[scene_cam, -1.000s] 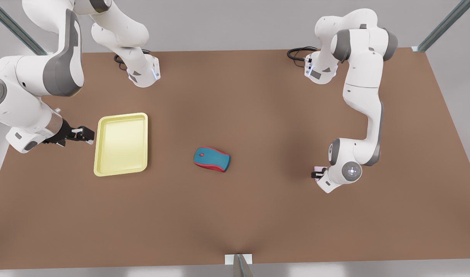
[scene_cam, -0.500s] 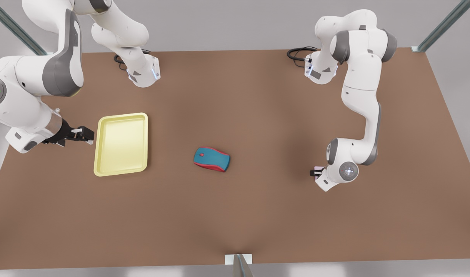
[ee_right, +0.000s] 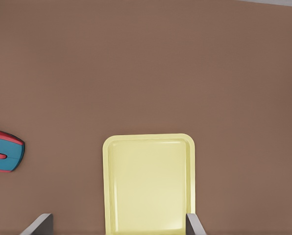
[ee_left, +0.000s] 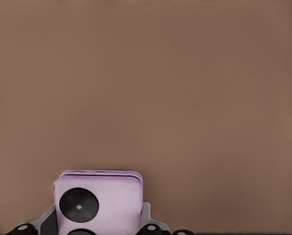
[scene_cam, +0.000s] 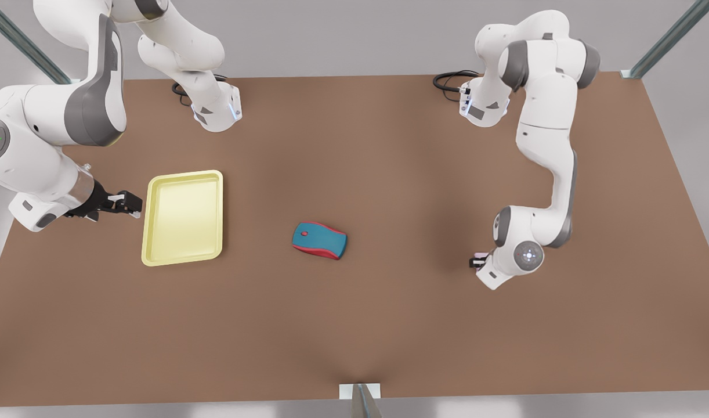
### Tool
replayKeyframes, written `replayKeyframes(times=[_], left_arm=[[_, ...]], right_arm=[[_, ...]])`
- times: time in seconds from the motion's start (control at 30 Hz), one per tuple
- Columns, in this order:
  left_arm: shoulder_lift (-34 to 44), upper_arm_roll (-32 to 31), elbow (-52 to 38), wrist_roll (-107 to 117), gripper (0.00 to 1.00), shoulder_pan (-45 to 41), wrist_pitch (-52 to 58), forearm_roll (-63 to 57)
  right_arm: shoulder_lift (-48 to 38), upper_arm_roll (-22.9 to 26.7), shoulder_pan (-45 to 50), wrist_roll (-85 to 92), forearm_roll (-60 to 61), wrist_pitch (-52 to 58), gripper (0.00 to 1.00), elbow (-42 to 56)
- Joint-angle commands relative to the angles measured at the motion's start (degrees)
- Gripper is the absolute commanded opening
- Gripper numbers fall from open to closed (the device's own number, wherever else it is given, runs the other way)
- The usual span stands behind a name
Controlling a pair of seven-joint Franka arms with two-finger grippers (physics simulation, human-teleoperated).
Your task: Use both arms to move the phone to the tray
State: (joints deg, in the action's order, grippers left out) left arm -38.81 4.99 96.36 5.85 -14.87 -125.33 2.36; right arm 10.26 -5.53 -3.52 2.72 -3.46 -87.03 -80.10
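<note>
The pale pink phone [ee_left: 99, 198], with two black round circles on it, sits between the fingers of my left gripper [ee_left: 98, 223], which is shut on its sides. In the front view this gripper [scene_cam: 476, 262] is on the right, low over the brown table, and only a sliver of the phone [scene_cam: 480, 254] shows beside the wrist. The pale yellow tray [scene_cam: 183, 217] lies flat on the front view's left. My right gripper [scene_cam: 128, 203] waits open just outside the tray's long edge, with the tray [ee_right: 148, 181] ahead of its fingers [ee_right: 194, 226].
A teal-and-red computer mouse [scene_cam: 319, 240] lies on the table between tray and phone, also seen as the mouse [ee_right: 4, 155] in the right wrist view. Both arm bases and black cables [scene_cam: 450, 79] stand at the table's far edge.
The arm on the front view's right has shifted slightly over the phone, hiding more of it. The other arm, tray and mouse have not moved.
</note>
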Motion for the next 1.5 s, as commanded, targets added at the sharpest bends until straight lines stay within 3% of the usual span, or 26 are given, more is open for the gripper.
replayKeyframes(times=[0.0,0.1,0.17,0.4,0.6,0.87,1.4,1.43,1.47], left_arm=[[1.55,0.02,-0.03,4.51,0.63,-2.79,1.67,1.42],[2.34,0.02,-1.69,12.34,0.63,-10.43,3.77,0.98],[1.55,0.02,-9.26,20.68,0.64,-17.20,12.30,1.42],[-1.17,-0.24,-21.91,43.27,0.64,-33.11,18.72,4.49],[-12.86,-0.15,-42.04,58.83,0.64,-42.08,19.69,9.94],[-18.31,0.02,-44.85,66.39,0.65,-50.78,10.02,11.00],[-23.94,-0.51,-45.73,67.01,0.65,-51.75,0.62,12.14],[-23.94,-0.51,-45.73,66.40,0.73,-51.75,0.88,12.05],[-23.94,-0.51,-45.65,65.87,1.00,-51.75,1.49,12.05]], right_arm=[[-0.06,-0.01,0.00,0.01,0.03,0.02,1.00,0.03],[-0.06,-0.01,0.00,0.01,0.03,0.02,1.00,0.03],[-0.06,-0.01,0.00,0.01,0.03,0.02,1.00,0.03],[0.82,-0.01,0.00,-0.26,-0.05,0.10,1.00,0.99],[0.82,-0.01,0.09,-0.26,-0.05,0.10,1.00,0.99],[0.90,-0.10,0.18,-0.26,-0.14,0.11,1.00,0.91],[1.69,-0.19,0.53,-0.26,-0.05,0.28,1.00,0.99],[1.69,-0.19,0.62,-0.26,-0.05,0.28,1.00,0.99],[1.69,-0.19,0.62,-0.26,-0.05,0.28,1.00,0.99]])
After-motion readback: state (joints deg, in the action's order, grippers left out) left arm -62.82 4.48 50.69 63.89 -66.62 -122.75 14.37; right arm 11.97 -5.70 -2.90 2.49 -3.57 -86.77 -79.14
